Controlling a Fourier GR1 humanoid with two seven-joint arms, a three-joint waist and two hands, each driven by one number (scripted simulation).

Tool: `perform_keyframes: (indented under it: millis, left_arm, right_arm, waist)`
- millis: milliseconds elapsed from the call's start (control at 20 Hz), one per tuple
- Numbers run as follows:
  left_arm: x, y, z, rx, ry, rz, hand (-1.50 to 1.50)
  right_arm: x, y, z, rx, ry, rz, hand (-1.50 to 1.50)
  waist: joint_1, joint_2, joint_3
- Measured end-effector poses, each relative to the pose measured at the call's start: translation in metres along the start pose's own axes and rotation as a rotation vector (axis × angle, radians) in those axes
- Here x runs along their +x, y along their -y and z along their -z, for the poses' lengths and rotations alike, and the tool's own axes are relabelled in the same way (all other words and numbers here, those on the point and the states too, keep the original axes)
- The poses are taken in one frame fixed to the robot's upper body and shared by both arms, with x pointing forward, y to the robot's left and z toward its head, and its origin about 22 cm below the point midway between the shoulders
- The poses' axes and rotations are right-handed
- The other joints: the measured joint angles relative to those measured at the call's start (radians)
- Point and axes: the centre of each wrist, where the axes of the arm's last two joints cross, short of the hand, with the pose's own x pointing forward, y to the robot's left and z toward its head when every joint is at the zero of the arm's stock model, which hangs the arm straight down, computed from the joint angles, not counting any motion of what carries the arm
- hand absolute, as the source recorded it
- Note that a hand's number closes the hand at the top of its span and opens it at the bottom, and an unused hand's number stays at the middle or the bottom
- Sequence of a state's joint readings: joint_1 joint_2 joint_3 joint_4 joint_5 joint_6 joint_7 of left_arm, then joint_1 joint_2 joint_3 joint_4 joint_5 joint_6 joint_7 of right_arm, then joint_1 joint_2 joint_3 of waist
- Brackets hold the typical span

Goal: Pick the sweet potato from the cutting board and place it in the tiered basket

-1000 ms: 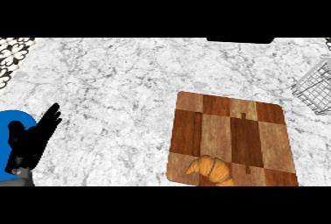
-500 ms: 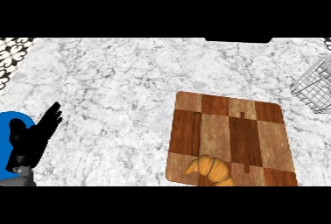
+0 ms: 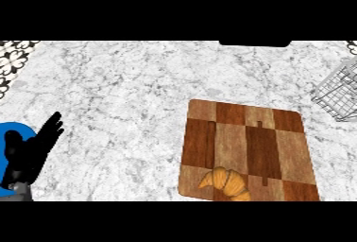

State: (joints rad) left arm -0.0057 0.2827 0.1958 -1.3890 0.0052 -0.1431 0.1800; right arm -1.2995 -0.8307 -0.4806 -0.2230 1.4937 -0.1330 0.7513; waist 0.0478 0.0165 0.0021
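One hand (image 3: 28, 153) visible, left, open, resting; pastry-like item (image 3: 225, 183) on cutting board (image 3: 244, 142) ungrasped; reach next, then basket (image 3: 338, 92).

A white-grey marbled counter (image 3: 125, 94) fills the view, with patterned tiling (image 3: 12, 61) at its upper-left corner.

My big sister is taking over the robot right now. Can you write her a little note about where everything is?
Left hand: open, resting at the lower left over a blue round thing. Right hand: not in view.
The orange-brown lumpy food piece lies on the checkered wooden cutting board, at its near edge.
The grey wire basket stands at the far right.
Done: nothing picked. Left: grasp the food, carry it to the basket.
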Motion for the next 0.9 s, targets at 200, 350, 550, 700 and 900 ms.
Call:
perform_keyframes:
  millis: [200,350,550,700,900]
  left_arm:
    - [-0.004,0.006,-0.004,0.007,-0.005,-0.002,0.0]
    - [-0.009,0.0,-0.006,0.018,-0.014,-0.009,0.0]
    - [-0.02,-0.005,-0.012,0.04,-0.029,-0.012,0.0]
    - [-0.026,-0.01,-0.019,0.06,-0.044,-0.017,0.0]
    - [-0.032,-0.019,-0.025,0.081,-0.065,-0.025,0.0]
  right_arm:
    - [0.002,0.028,0.003,-0.072,-0.08,0.145,-1.5]
    - [-0.003,0.046,0.009,-0.078,-0.158,0.271,-1.5]
    - [-0.008,0.065,0.012,-0.062,-0.203,0.468,-1.5]
    - [-0.019,0.074,0.017,-0.069,-0.206,0.613,-1.5]
    - [-0.029,0.073,0.016,-0.059,-0.175,0.756,-1.5]
  waist:
    - [-0.01,-0.006,-0.001]
    - [-0.024,-0.011,-0.002]
    - [-0.051,-0.024,-0.001]
    - [-0.074,-0.035,-0.001]
    - [-0.104,-0.047,-0.002]
